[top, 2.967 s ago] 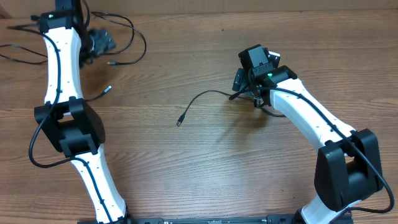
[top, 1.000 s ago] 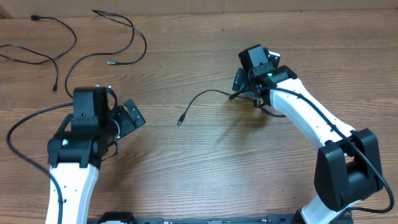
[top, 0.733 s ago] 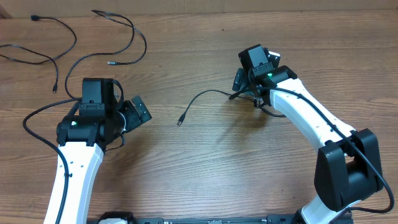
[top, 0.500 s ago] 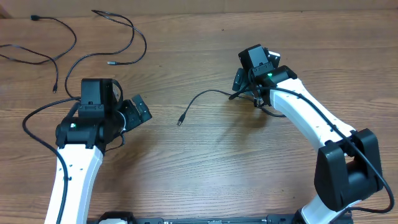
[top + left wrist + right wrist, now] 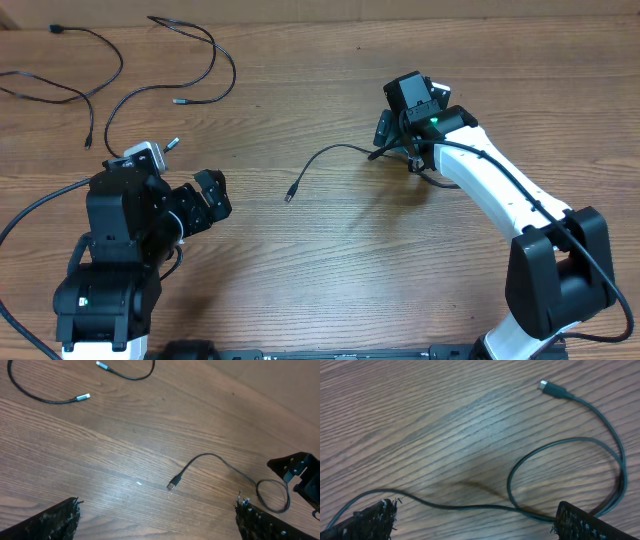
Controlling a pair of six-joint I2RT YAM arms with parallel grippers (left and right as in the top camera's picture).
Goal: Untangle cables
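Note:
One thin black cable lies mid-table, its plug at the left and a small loop under my right gripper. In the right wrist view the gripper is open. This cable runs flat on the wood between the fingers, with its loop and second plug beyond. My left gripper is open and empty at front left. In its wrist view the cable's plug lies ahead of it. Other loose cables lie at the far left.
A silver-tipped cable end lies just behind the left arm. In the left wrist view two silver-tipped ends show at top left and the right gripper at the right edge. The table's far edge runs along the top.
The left arm has come back from the cables at the far left to the front left, turning its open gripper toward mid-table. The far-left cables now lie spread out. The right arm has not moved.

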